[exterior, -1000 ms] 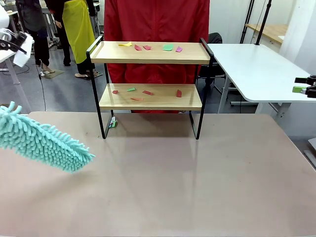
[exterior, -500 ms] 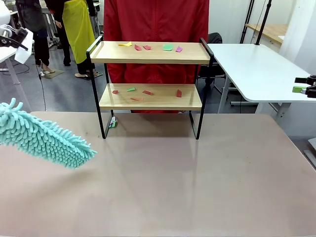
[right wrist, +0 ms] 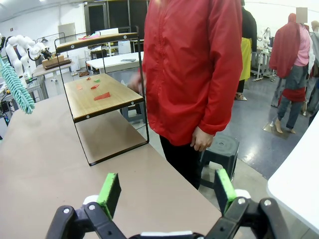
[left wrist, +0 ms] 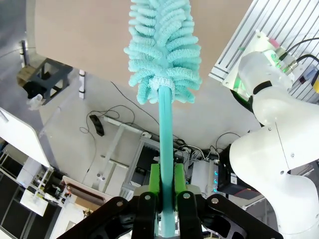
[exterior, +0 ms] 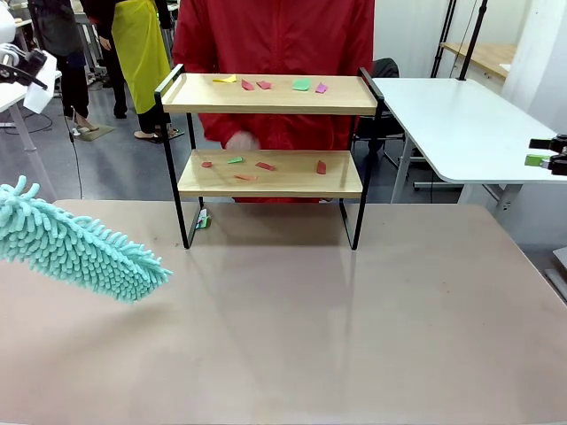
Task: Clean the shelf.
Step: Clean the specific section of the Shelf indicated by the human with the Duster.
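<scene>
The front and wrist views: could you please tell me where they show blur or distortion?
Front view: the shelf is sharp, the person's hand at its far side is motion-blurred. Right wrist view: wide-angle, the shelf leans. Left wrist view: the duster is crisp.

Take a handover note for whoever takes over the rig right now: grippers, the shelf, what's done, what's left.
Left gripper: jaws shut on the handle of the teal duster, whose head is above the table on the left, short of the shelf.
Right gripper: open, empty.
Shelf: far side of the table, paper scraps on both boards; a person stands behind it.
Done: duster picked up.
Left: sweep both boards.
</scene>
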`<state>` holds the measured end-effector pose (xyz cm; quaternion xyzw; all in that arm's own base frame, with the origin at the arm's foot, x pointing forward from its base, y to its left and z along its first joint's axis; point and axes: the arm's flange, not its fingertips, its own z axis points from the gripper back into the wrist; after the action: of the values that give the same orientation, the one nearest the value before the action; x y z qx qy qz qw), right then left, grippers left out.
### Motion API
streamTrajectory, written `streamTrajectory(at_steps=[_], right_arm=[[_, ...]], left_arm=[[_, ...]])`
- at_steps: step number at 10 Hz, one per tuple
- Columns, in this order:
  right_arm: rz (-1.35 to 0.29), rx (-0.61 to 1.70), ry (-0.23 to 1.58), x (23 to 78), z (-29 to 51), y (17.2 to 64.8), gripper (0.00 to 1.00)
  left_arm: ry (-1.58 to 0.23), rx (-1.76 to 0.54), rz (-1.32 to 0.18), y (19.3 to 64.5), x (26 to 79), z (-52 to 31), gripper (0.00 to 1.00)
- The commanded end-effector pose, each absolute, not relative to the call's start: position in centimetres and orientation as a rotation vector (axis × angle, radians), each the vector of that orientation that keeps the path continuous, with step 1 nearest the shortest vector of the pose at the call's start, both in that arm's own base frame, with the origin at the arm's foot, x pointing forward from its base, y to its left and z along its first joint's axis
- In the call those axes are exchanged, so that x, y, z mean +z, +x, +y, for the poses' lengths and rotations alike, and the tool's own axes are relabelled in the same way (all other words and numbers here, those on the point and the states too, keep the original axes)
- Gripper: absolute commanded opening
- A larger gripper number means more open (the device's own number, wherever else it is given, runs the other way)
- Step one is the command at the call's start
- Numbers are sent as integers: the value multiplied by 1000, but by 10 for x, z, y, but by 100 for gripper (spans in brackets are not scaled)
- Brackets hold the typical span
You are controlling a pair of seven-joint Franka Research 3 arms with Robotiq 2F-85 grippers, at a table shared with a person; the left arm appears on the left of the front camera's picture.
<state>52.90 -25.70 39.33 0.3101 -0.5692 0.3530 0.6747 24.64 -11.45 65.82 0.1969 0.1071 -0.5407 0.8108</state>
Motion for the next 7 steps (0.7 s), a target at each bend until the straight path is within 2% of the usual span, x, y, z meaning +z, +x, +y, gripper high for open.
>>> streamTrajectory(at_steps=[1,7], right_arm=[[-1267,787,686,400,-253,530,100],[-1267,787,686,400,-253,530,100]], left_arm=[[427,-1148,233,245,660,-112,13],[427,-1148,233,245,660,-112,13]])
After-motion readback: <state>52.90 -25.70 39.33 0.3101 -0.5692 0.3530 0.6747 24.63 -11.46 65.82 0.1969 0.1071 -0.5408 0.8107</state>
